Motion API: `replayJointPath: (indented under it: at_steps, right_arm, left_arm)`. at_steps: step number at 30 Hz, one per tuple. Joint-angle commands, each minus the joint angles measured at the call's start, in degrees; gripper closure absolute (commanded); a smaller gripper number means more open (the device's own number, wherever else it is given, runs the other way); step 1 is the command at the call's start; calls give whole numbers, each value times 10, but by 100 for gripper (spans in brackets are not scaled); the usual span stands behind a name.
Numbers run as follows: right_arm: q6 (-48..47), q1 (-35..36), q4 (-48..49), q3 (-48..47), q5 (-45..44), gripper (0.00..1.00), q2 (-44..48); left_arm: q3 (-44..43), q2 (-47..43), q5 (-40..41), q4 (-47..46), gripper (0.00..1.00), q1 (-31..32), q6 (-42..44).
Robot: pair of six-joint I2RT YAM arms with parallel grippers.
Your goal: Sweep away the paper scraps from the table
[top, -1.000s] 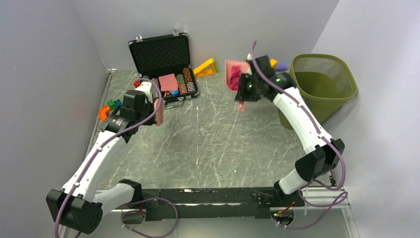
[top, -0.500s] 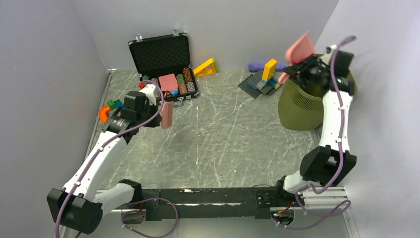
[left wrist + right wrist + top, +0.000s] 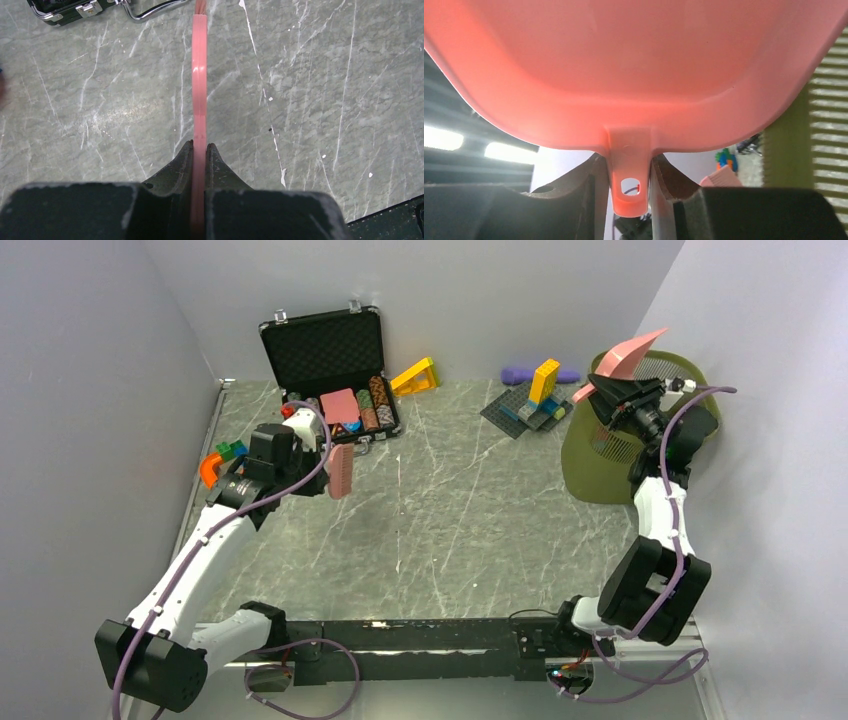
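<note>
Veined grey table (image 3: 450,530) (marble-patterned), smooth pink dustpan (image 3: 634,65).

The table (image 3: 325,100) looks like polished grey marble; the pink dustpan (image 3: 634,65) is smooth, glossy plastic; the green bin (image 3: 597,465) seems meshed plastic.
</note>
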State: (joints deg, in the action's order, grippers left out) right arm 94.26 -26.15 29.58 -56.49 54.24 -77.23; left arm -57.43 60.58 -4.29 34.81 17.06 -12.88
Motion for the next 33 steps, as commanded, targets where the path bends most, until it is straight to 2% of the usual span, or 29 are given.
replayJointPath:
  at_steps: [1,7,10,15,18,20,22,27,31,33]
  right_arm:
    - [152,-6,246,21,7,100,2]
    - [155,-10,261,14,5,100,0]
    - [120,-9,222,1,13,100,4]
    - [-9,-2,64,-40,18,100,33]
    - [-182,30,-147,-114,-14,100,49]
    - [-331,84,-294,-192,-68,100,53]
    - [-437,150,-412,-253,-139,100,43]
    - [-595,321,-608,-367,-274,100,-46]
    - [-725,482,-790,-499,-510,100,-168]
    - [-753,532,-848,-541,-604,100,-238]
  left_arm:
    - [-2,-3,-9,-28,100,-2,4]
    - [-2,-3,-8,-29,100,-2,4]
    - [-2,-3,-8,-29,100,-3,6]
    - [0,-5,-12,-33,100,-3,6]
    - [0,-4,-16,-34,100,-3,5]
    - [0,-5,-19,-35,100,-4,5]
    - [0,-5,-19,-34,100,-5,5]
    - [2,-5,-20,-36,100,-6,6]
    - [3,-3,-16,-34,100,-7,6]
    - [2,-1,-15,-33,100,-7,6]
